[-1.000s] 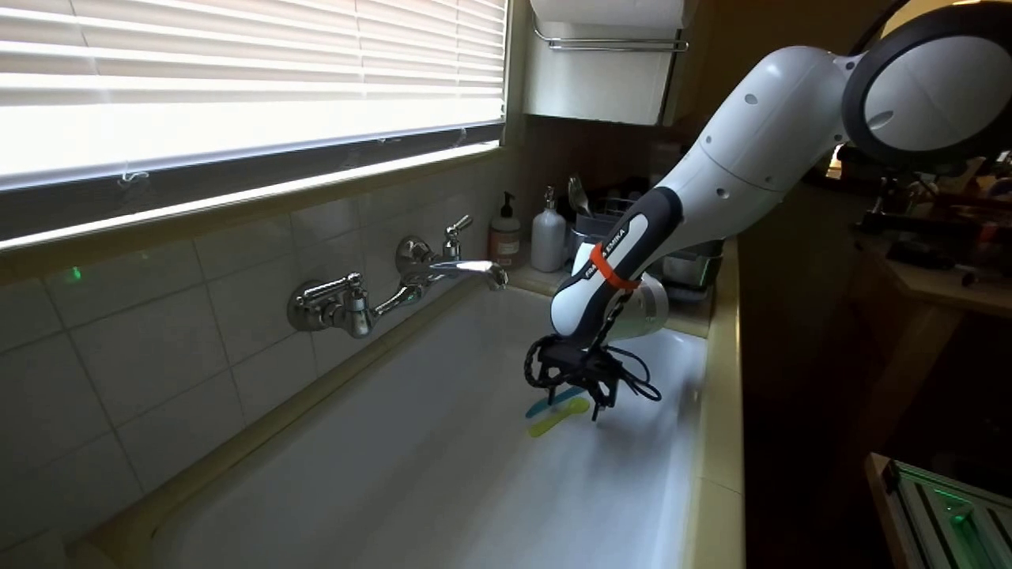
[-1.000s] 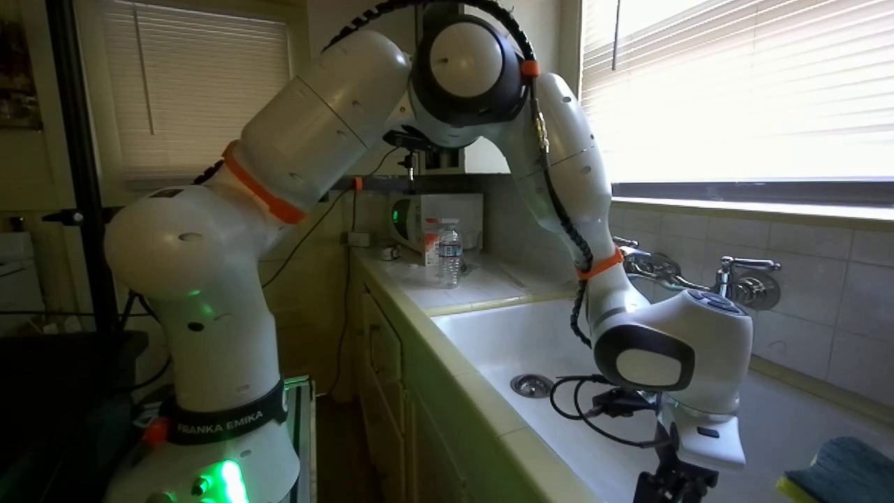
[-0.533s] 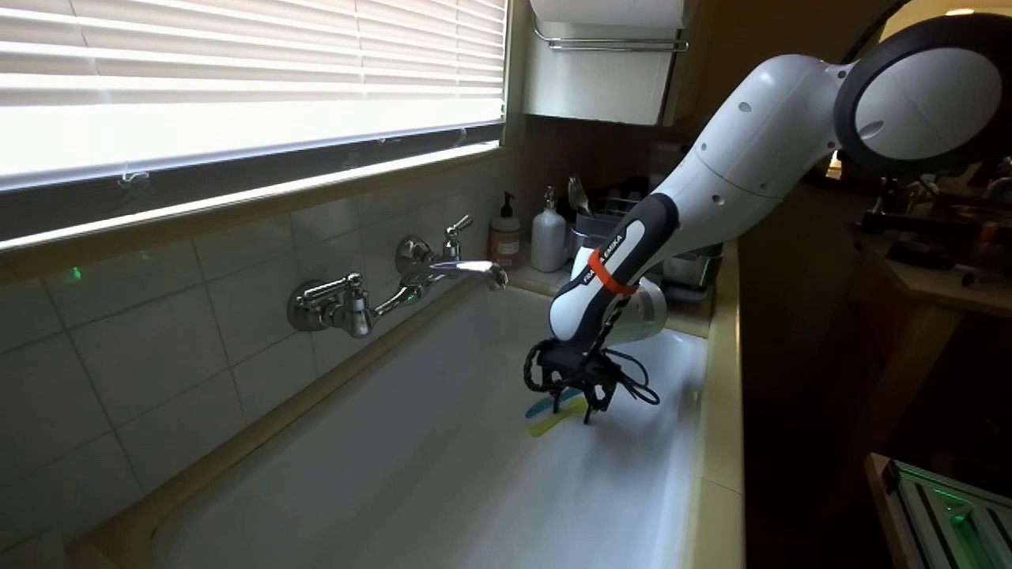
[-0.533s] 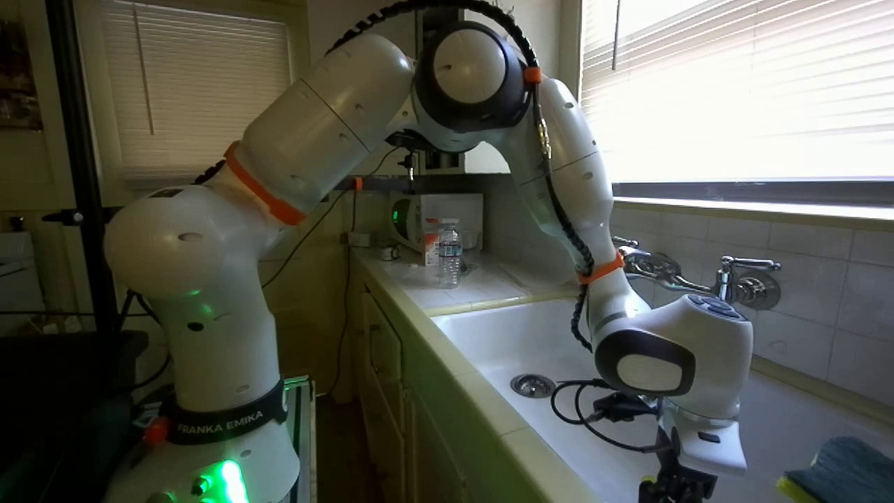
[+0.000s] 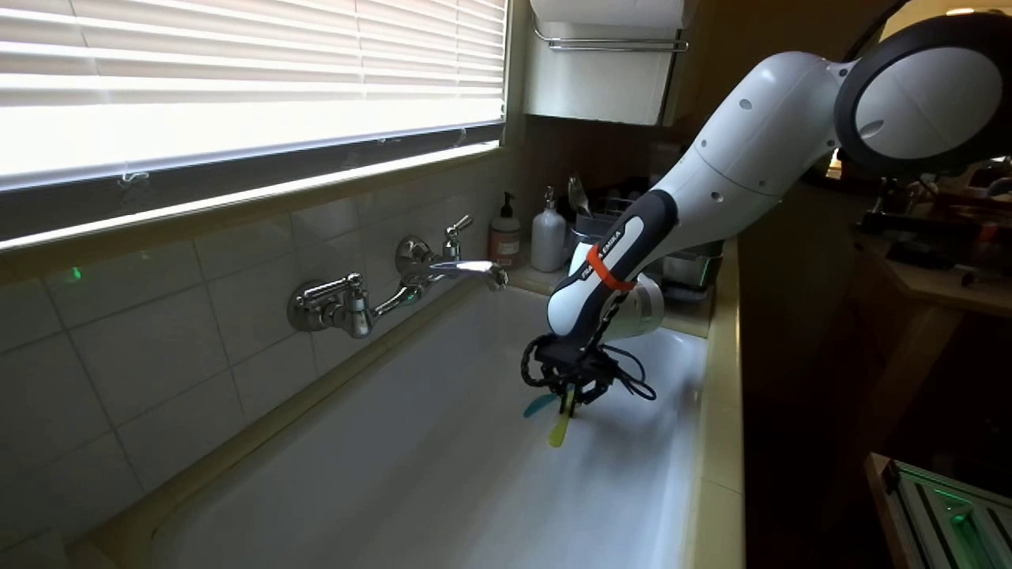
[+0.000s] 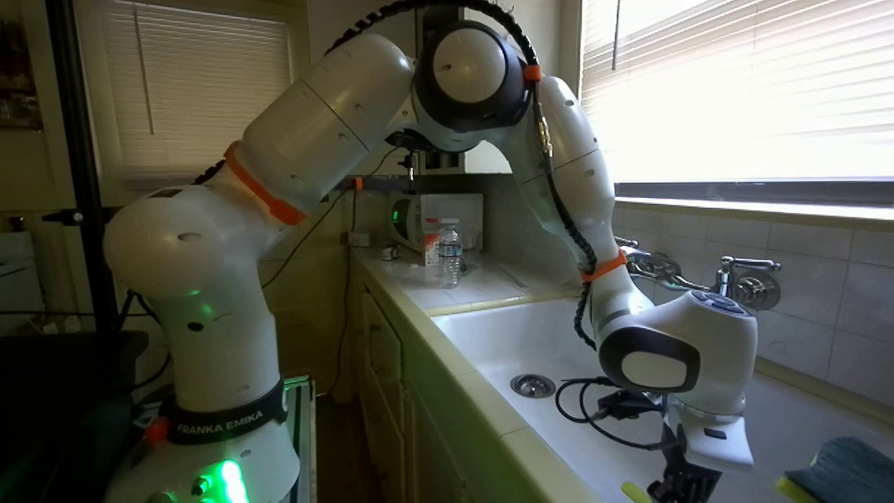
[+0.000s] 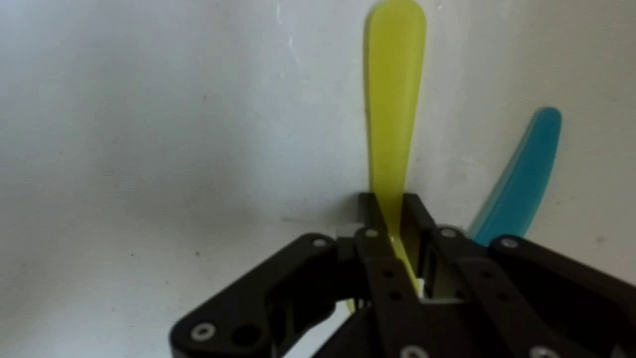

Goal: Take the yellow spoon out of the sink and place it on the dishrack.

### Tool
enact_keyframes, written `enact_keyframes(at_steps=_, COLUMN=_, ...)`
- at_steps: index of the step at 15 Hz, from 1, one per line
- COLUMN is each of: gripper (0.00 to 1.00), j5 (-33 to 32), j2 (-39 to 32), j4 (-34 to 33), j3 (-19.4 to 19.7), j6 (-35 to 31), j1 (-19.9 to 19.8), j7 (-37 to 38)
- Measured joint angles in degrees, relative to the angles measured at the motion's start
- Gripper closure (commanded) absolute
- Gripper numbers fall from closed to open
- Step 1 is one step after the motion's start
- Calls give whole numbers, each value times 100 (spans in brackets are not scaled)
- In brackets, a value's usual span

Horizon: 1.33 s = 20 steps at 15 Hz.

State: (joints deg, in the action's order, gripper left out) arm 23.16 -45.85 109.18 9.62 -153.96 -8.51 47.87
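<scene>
My gripper is low in the white sink, its fingers closed around the narrow part of the yellow spoon. One broad end of the spoon sticks out past the fingertips; the rest passes back beneath the gripper and is mostly hidden. The spoon also shows in both exterior views, under the gripper. Whether it still touches the basin floor I cannot tell. The dark dishrack stands on the counter behind the sink's far end, partly covered by the arm.
A blue utensil lies on the basin floor close beside the gripper. The chrome tap juts over the sink from the tiled wall. Soap bottles stand near the rack. A blue-grey sponge or cloth shows near the basin.
The gripper has come down slightly and its fingers have closed on the yellow spoon. The spoon has turned, looking steeper in an exterior view than before. The blue utensil has barely shifted.
</scene>
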Motion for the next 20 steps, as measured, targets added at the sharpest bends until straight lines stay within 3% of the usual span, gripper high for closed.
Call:
enact_keyframes(at_steps=9, gripper=96, j5=0, j2=39, j4=23, j3=-78, j6=0, j1=-47, j7=-224)
enact_keyframes(at_steps=20, gripper=96, j5=0, j2=694, j4=453, j3=-147, j6=0, j1=-9, j7=-592)
